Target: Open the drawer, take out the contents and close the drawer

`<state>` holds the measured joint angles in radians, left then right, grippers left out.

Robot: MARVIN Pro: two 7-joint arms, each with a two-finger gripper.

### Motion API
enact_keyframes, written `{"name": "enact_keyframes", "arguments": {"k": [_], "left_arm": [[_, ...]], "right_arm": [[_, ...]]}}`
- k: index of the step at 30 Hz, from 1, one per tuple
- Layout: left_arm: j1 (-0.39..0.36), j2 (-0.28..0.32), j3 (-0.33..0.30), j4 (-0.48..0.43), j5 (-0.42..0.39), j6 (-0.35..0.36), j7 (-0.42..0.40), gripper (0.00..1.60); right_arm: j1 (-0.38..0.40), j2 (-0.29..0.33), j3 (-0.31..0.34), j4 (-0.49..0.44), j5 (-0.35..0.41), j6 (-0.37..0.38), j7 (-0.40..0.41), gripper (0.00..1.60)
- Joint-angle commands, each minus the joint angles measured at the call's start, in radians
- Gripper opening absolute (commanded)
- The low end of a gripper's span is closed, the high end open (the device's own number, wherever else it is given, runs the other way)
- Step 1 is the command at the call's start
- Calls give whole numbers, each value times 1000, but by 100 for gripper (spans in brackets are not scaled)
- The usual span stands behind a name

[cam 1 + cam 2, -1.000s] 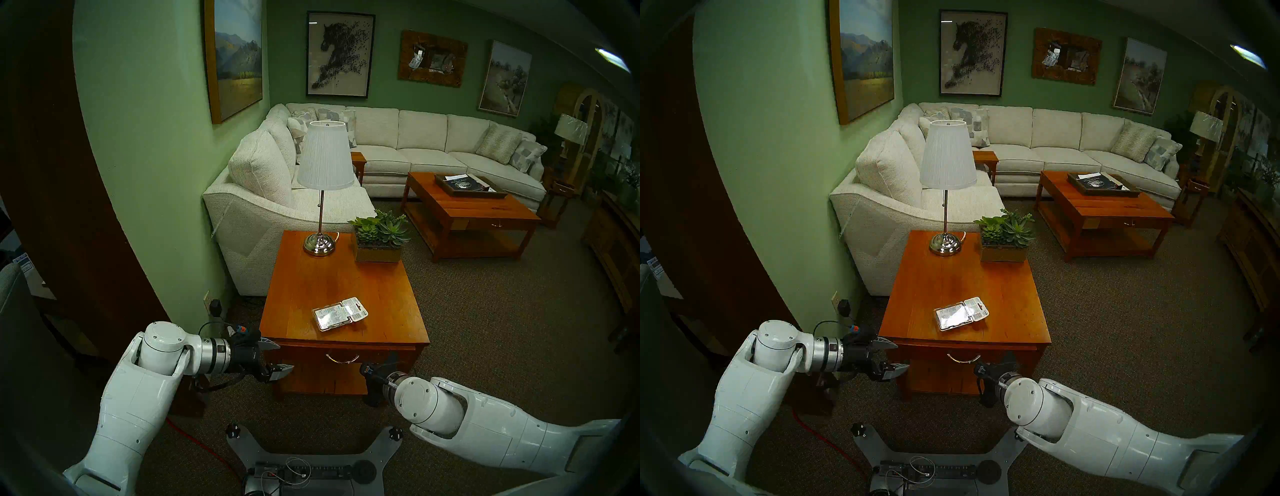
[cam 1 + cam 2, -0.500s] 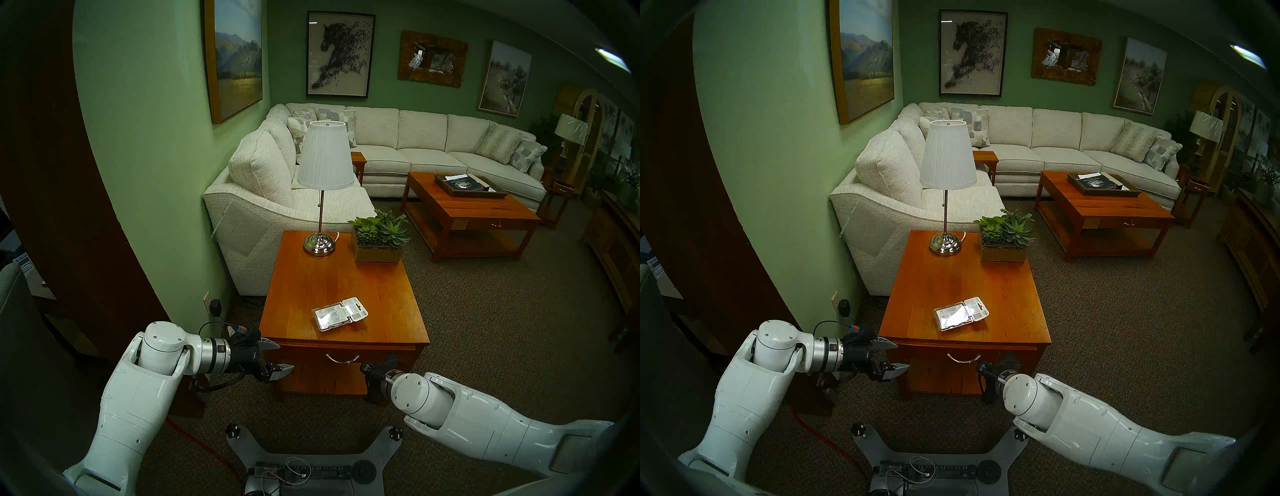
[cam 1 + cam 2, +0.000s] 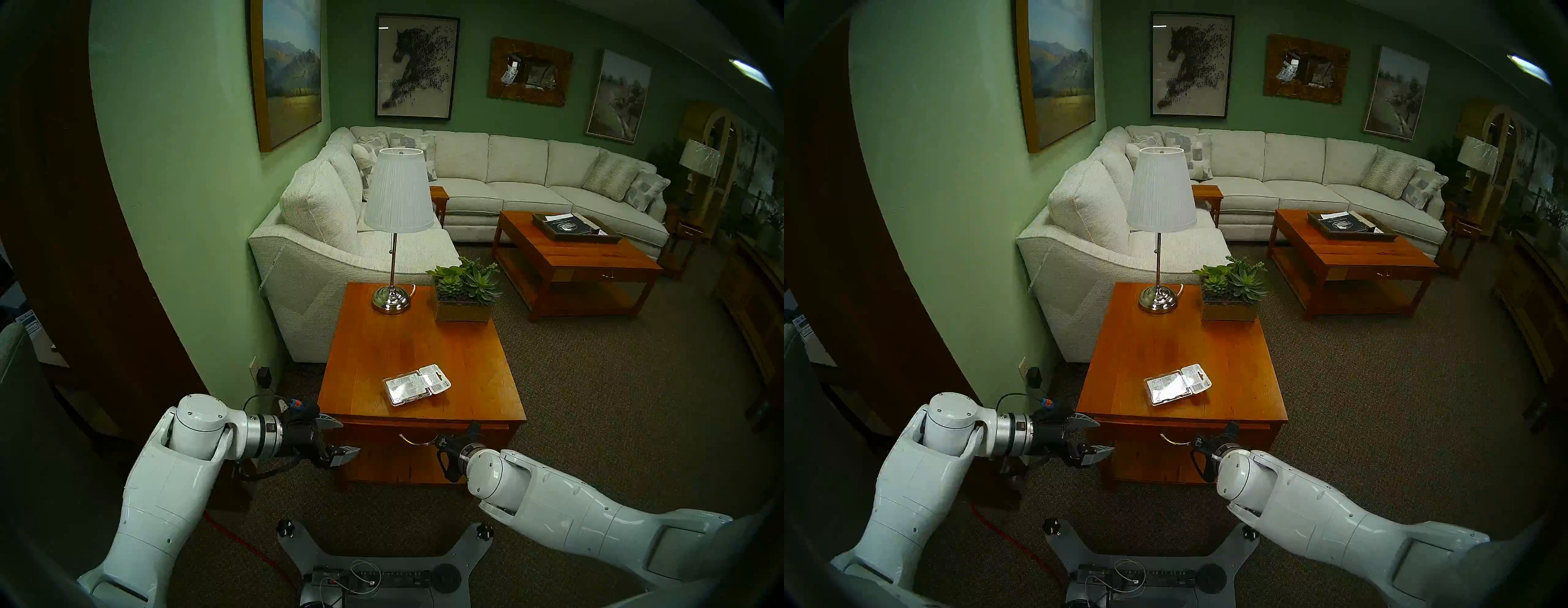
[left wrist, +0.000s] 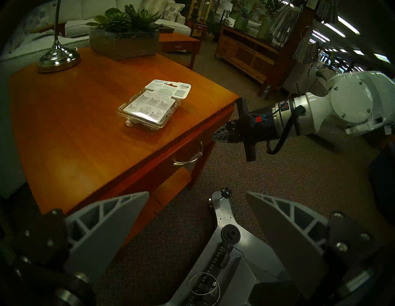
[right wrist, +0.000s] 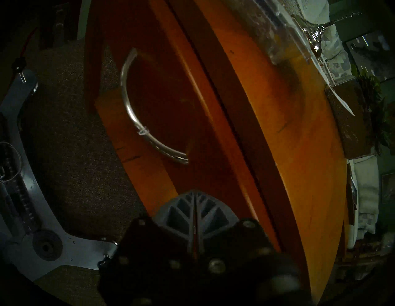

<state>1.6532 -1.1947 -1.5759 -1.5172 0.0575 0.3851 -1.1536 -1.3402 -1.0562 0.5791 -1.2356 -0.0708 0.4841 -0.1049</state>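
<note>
The drawer (image 3: 418,433) is nearly shut; my right gripper (image 5: 195,205), jaws pressed together and empty, has neared its handle (image 3: 418,439). My left gripper (image 3: 343,437) gapes, holding nothing. The blister pack (image 3: 415,384) lies flat on the table (image 3: 369,352), hang-tab far-right.

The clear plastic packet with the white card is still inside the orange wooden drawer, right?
No. The clear plastic packet with the white card lies on top of the orange wooden side table, above the orange wooden drawer. The head view shows it.

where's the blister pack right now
In the head views the blister pack lies flat on the end table, near its front edge, above the drawer handle, with no hand on it.
</note>
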Motion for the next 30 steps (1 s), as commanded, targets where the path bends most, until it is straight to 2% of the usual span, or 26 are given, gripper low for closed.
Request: {"name": "enact_keyframes", "arguments": {"k": [1,13,15,23,30], "left_arm": [[-22,1,-6,-22,-6,-2,-3,160],[-22,0,-7,-22,-6,-2,-3,160],[-22,0,-7,-22,-6,-2,-4,160],[-22,0,-7,-21,-5,-3,-3,160],[-21,-1,-7,-19,-4,-3,-2,160]], "right_arm": [[83,-45,16,19,-40,-12,-47,0],[100,-51,34,33,-30,-14,-39,0],[76,-37,43,-5,-10,2,-25,0],[5,4,69,-86,28,-26,-41,0],[-70,58,78,-193,84,-34,-22,0]]}}
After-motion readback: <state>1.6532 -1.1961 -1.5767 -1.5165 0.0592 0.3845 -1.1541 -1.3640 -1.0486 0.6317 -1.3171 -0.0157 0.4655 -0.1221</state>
